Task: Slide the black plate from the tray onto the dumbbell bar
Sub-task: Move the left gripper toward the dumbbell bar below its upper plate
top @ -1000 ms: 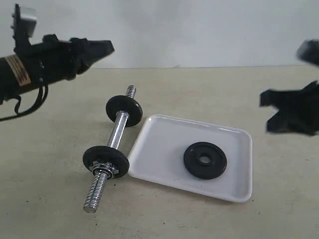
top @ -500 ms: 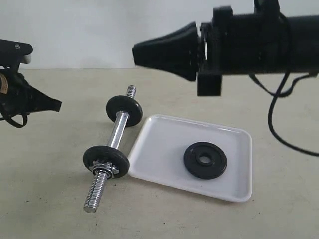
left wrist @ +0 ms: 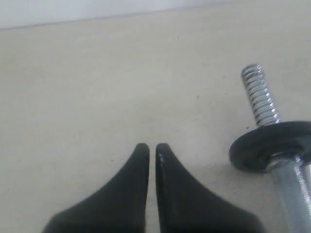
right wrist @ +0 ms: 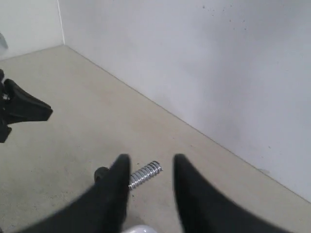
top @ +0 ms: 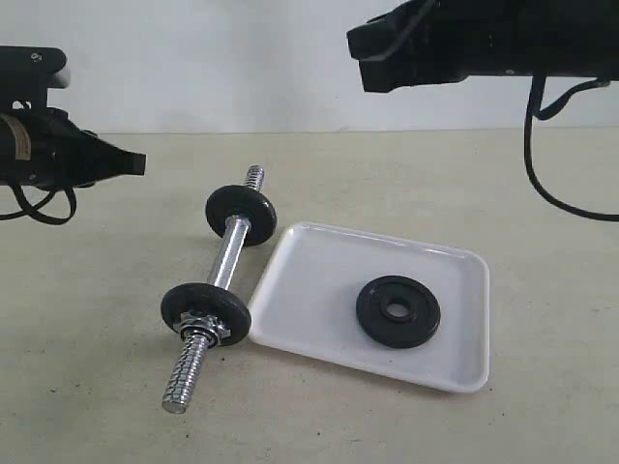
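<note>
We log: right gripper (right wrist: 151, 159) lifted and moved toward the centre, jaws parted, empty; left gripper (left wrist: 152, 148) closed, empty; black plate (top: 397, 311) untouched on tray (top: 319, 280).

Soft, even indoor light; nothing harsh.
Faint shadows sit under the dumbbell bar (top: 229, 253) and tray (top: 309, 290); chrome carries small highlights. Wrist views are softer and grainy: right gripper (right wrist: 151, 159) blurred close to lens, left gripper (left wrist: 152, 146) somewhat sharper.
</note>
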